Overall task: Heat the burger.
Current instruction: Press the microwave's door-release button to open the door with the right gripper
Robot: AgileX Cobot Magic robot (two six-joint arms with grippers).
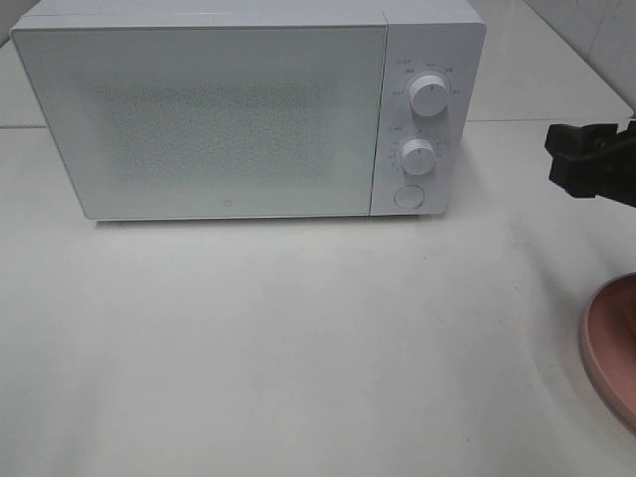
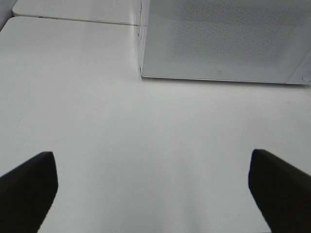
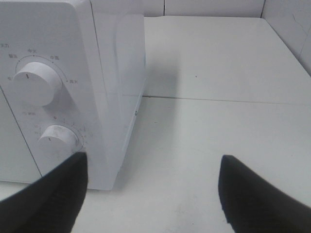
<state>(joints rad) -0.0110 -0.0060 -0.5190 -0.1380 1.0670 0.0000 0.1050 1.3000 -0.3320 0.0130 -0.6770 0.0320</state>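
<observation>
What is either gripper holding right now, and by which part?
Nothing. The left gripper and the right gripper are both open, with nothing between their fingers.

You have the microwave standing on the table, toward its back. Its door takes the left. The control panel sits at the right, with the upper knob above the lower knob and the button beneath both. Your right gripper hangs to the right of the microwave, apart from it. The plate lies at the table's front right, well apart from the microwave. Your left gripper hangs over the table before the door's left end.
</observation>
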